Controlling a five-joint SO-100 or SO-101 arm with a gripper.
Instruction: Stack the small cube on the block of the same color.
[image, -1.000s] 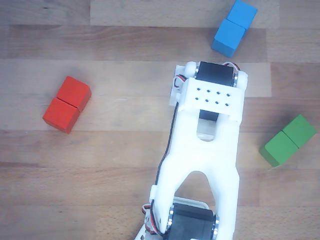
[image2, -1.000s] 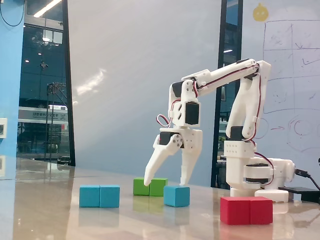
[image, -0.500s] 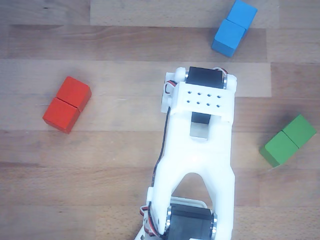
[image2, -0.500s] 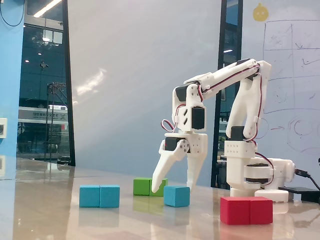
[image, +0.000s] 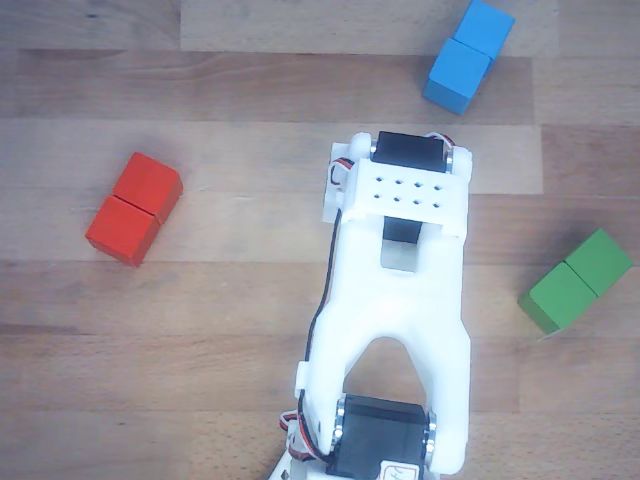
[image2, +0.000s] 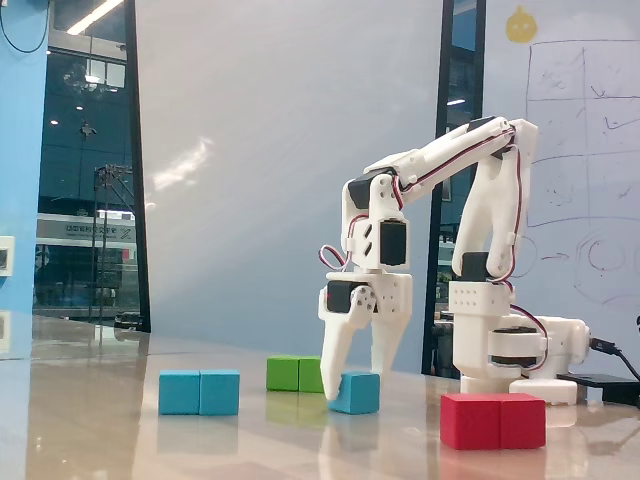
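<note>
In the fixed view the white two-finger gripper (image2: 353, 383) is lowered to the table with its 2 fingers straddling the small plain light-blue cube (image2: 356, 393); the near finger lies against the cube's left face and the far finger drops behind its top edge, so the gripper appears closed or nearly closed on the cube, although firm contact on both sides cannot be confirmed. The cube rests on the glossy wooden table (image2: 120, 440), just in front of the green oblong block (image2: 295, 374). The target, a light-blue oblong block (image2: 199, 392) with 1 seam across its middle, lies well apart to the left in this view; a red oblong block (image2: 493, 420) sits in the foreground at right. Risk: if the grip is off-centre or only 1 finger bears on the cube, the cube may rotate, slide toward the green block, or drop on lifting. A tilted carry would also spoil placement on the narrow light-blue block. In the other view the white arm (image: 400, 300) covers the cube and the fingertips completely, so alignment cannot be checked from above.
</note>
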